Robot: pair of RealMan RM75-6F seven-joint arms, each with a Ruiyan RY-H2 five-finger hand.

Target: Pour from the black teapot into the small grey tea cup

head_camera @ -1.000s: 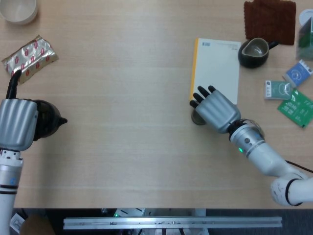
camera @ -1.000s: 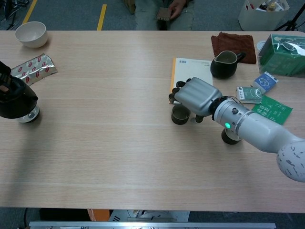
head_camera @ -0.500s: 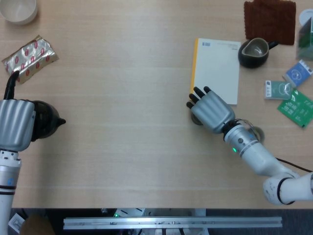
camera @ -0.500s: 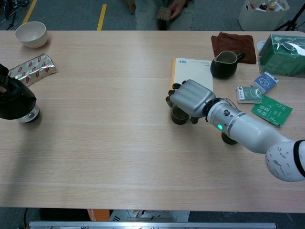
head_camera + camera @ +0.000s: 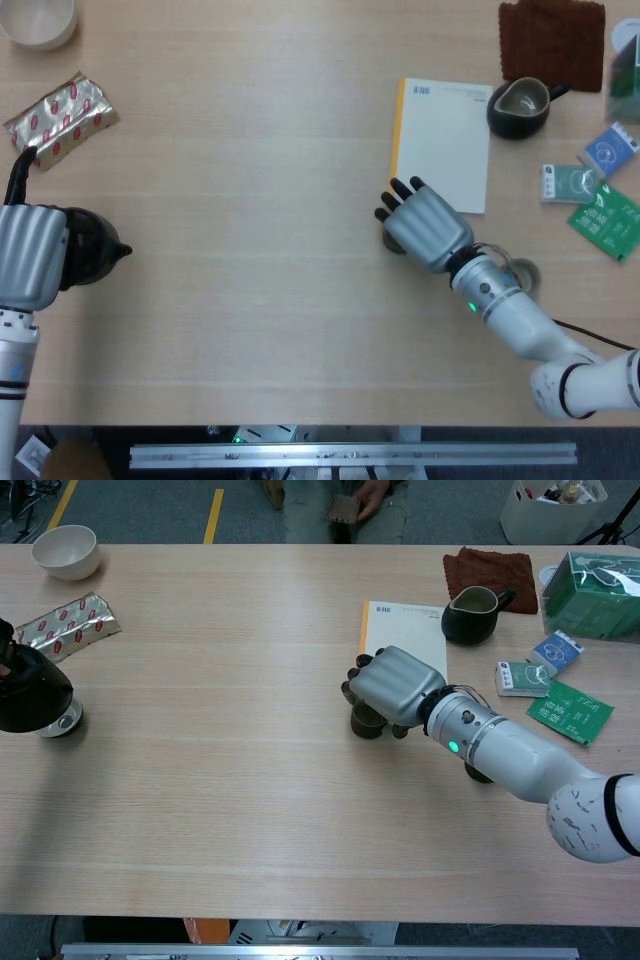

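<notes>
At the far left edge my left hand (image 5: 30,255) grips the black teapot (image 5: 92,247) by its handle, spout pointing right. The chest view shows the teapot (image 5: 30,692) just above the table, over a small silvery round piece (image 5: 63,720). My right hand (image 5: 425,228) lies over the small grey tea cup (image 5: 365,723) beside the book's near corner, fingers wrapped around it. From the head view the cup (image 5: 391,243) is almost wholly hidden under that hand. A wide stretch of table separates teapot and cup.
A white book with a yellow spine (image 5: 445,140) lies behind the cup. A dark pitcher (image 5: 520,105), brown cloth (image 5: 552,35), tea packets (image 5: 600,190) and a green box (image 5: 600,595) fill the back right. A dark round piece (image 5: 480,772) sits under my right forearm. Foil packet (image 5: 60,115) and white bowl (image 5: 38,20) are back left.
My right hand has slid a little to the left with the cup under it. The teapot in my left hand has barely moved.
</notes>
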